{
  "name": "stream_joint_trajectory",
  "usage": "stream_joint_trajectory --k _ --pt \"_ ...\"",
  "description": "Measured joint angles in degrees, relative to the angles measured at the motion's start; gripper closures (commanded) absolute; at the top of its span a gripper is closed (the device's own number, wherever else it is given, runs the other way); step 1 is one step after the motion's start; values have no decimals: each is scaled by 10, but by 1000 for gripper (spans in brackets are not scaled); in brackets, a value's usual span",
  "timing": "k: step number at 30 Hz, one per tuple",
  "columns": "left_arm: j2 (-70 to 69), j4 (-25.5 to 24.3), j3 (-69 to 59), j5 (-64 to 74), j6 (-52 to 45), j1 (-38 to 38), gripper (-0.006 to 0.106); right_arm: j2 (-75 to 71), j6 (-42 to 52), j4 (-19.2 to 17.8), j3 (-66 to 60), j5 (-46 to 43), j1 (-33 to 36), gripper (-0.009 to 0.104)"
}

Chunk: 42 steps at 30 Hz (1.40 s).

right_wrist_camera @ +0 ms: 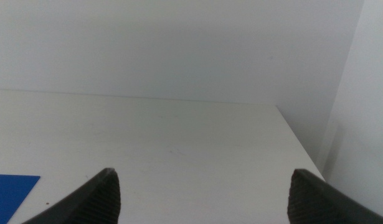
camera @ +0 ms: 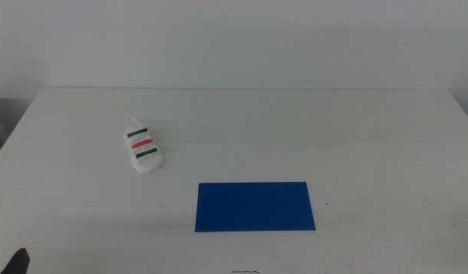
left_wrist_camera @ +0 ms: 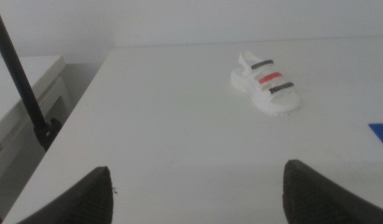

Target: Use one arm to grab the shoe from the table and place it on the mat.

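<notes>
Middle view: the shoe (camera: 143, 147) lies flat on the desk (camera: 294, 129), left of centre, sole down, with its two black straps and one red strap facing up. Nothing touches it. The mat (camera: 255, 206) lies flat on the desk nearer the camera and to the right of the shoe, well apart from it; its surface is bare.

Left wrist view: the shoe (left_wrist_camera: 266, 91) sits ahead of the left hand (left_wrist_camera: 197, 186), well apart from it. The two dark jaws of this hand are spread wide with nothing between them. A corner of the mat (left_wrist_camera: 382, 135) shows at the picture's edge. A thin black rod (left_wrist_camera: 20, 81) stands beside the desk's edge.

Middle view, lower left corner: a small dark part of the left hand (camera: 17, 262) is visible at the edge.

Right wrist view: the right hand (right_wrist_camera: 202, 193) hovers over the desk at its near side, jaws spread wide and holding nothing. A corner of the mat (right_wrist_camera: 10, 190) is visible beside one jaw.
</notes>
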<state>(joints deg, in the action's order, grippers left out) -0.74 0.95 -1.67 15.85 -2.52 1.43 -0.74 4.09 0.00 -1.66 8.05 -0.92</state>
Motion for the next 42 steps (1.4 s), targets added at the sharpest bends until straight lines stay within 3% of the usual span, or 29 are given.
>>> stream_joint_trajectory --k 4,14,20,32,36,42 --pt "21 0 39 57 0 0 7 0 0 0 0 0 0 1" --pt "260 2 334 259 0 0 7 0 0 0 0 0 0 1" --pt "357 -9 445 270 4 -1 7 0 0 0 0 0 0 1" --pt "549 -39 570 321 122 -14 7 0 0 0 0 0 0 1" --pt "640 -77 637 343 189 -57 7 0 0 0 0 0 0 1" --pt "827 -183 787 406 334 -144 7 0 0 0 0 0 0 1"
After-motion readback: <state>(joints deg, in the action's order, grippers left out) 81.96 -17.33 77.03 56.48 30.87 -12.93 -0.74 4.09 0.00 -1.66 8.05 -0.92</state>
